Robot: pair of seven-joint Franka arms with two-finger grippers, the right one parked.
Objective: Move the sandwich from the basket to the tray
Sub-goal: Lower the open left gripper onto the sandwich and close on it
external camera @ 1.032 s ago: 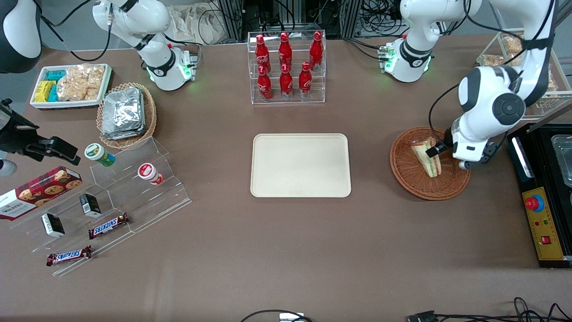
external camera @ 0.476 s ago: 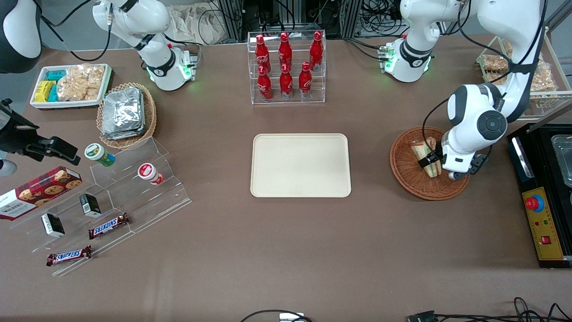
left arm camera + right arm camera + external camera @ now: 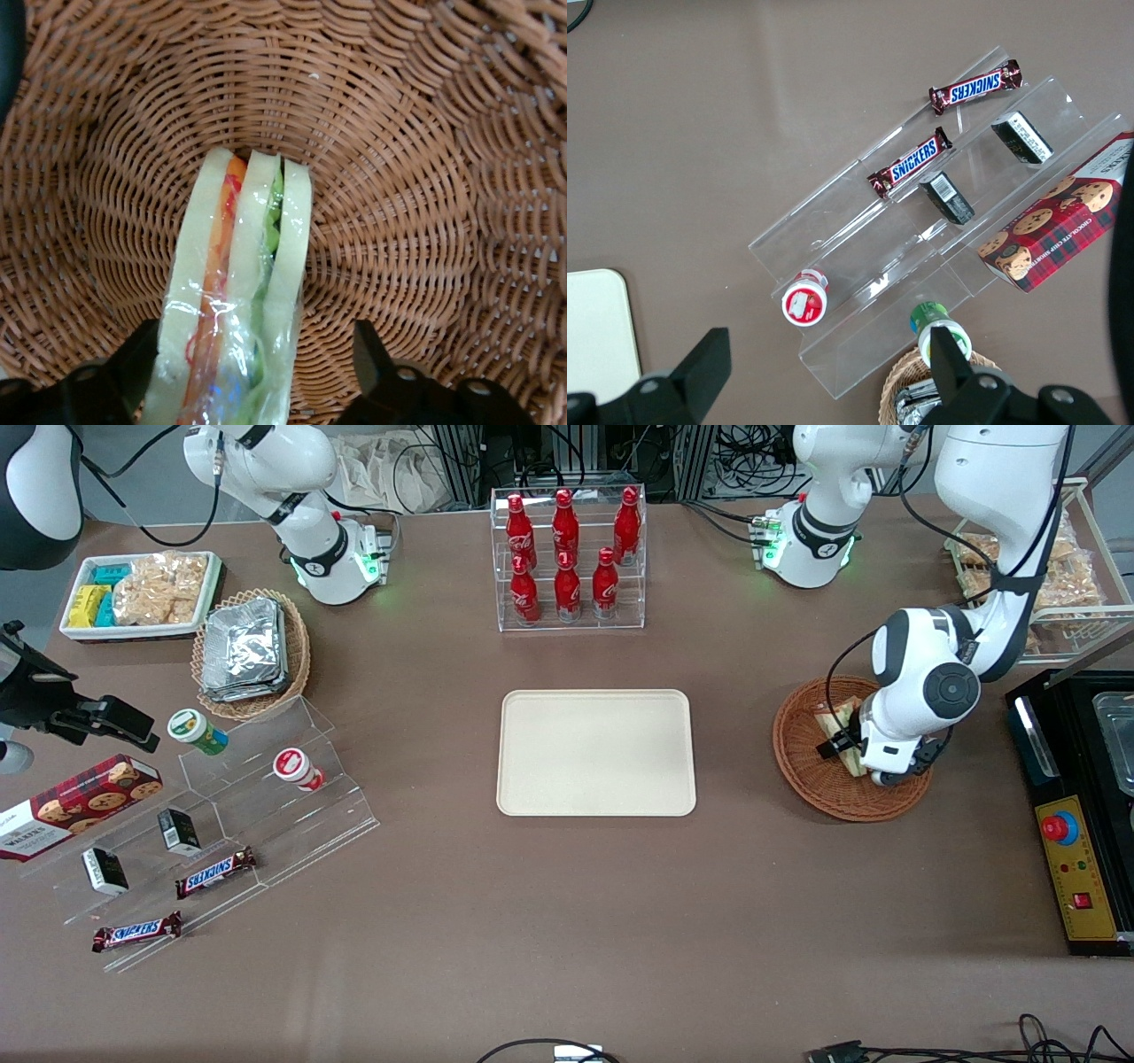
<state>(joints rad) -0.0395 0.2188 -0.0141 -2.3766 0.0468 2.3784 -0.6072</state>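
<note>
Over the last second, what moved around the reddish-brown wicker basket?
The left arm's gripper came lower into the reddish-brown woven wicker basket and now straddles the clear-wrapped triangular sandwich, fingers open on either side, nothing gripped. Sandwich, basket and cream-beige rectangular tray stayed put.

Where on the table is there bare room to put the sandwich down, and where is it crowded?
The tray is bare. Open table borders it toward the front camera and toward the basket, where the open gripper straddles the sandwich. The acrylic steps toward the parked arm's end are crowded.
</note>
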